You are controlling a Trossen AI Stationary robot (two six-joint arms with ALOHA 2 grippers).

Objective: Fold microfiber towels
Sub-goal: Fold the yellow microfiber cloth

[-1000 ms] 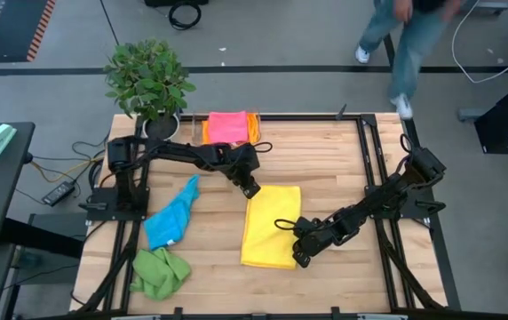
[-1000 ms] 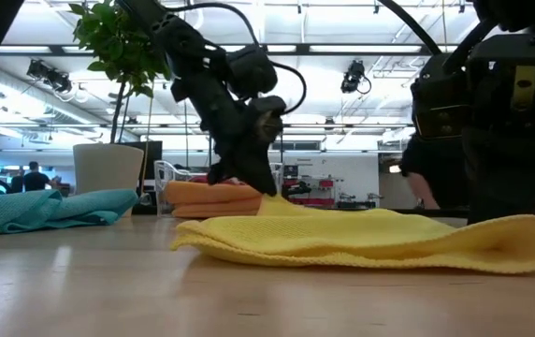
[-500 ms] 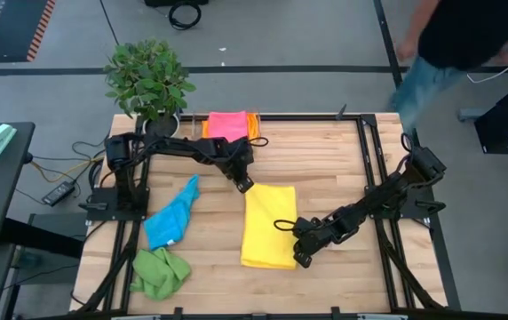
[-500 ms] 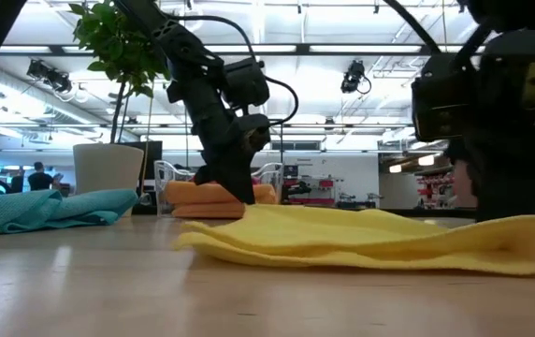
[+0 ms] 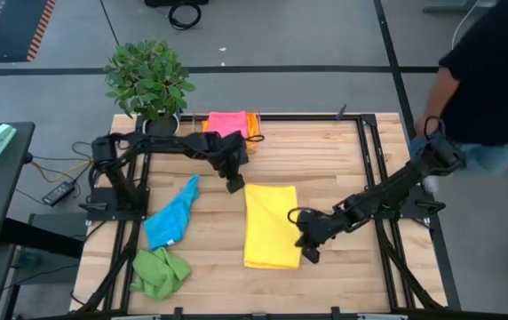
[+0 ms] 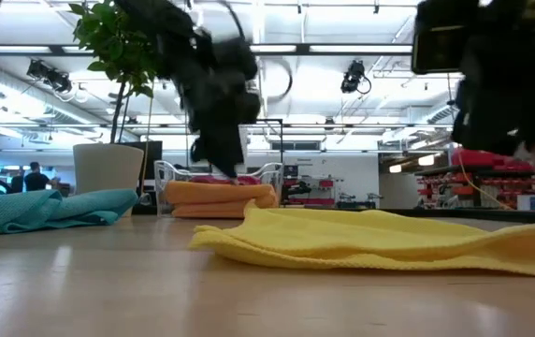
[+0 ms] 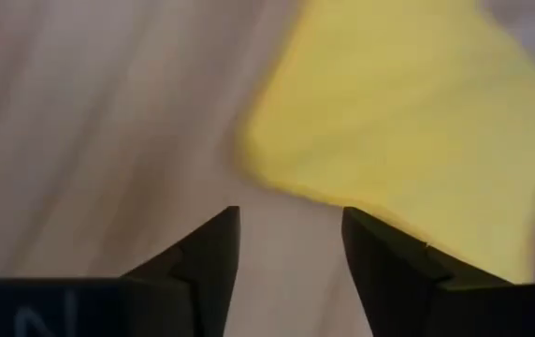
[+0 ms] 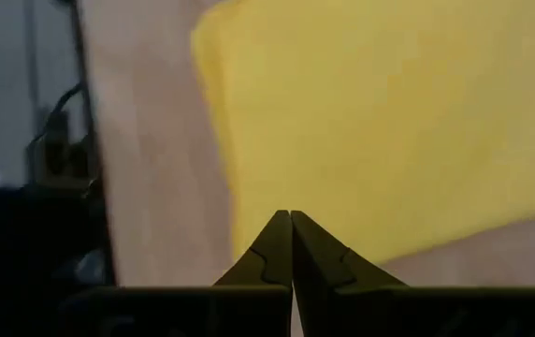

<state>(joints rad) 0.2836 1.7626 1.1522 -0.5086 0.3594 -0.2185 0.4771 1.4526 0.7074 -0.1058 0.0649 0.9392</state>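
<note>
Yellow towel (image 5: 271, 226): lies flat mid-worktop, folded to a tall rectangle, long axis running from far edge toward near edge. Soft nubby microfiber; edges rounded, slightly puffed in low view.

Left hand (image 5: 234, 184): just off towel's far-left corner, clear of cloth, fingers spread, holding nothing. Wrist view shows that corner just ahead of the fingertips.

Right hand (image 5: 311, 253): beside towel's right edge, nr the near end, fingers pressed together, nothing pinched betw. them. Right hand is nearer the near short edge; left nearer the far short edge. Judgement: next fold prob. goes across the long axis, so whichever end is lifted must travel toward the other.

Other towels: pink (image 5: 227, 125) on orange (image 5: 252, 124), neat stack at far edge; blue (image 5: 172, 216), crumpled, left of yellow; green (image 5: 159, 272), bunched, near-left corner. Both unfolded as yet.

Misc.: worktop (image 5: 325, 160) pale wood planks, dark frame; potted plant (image 5: 147, 78) far-left; person (image 5: 494, 80) standing beyond right side.
</note>
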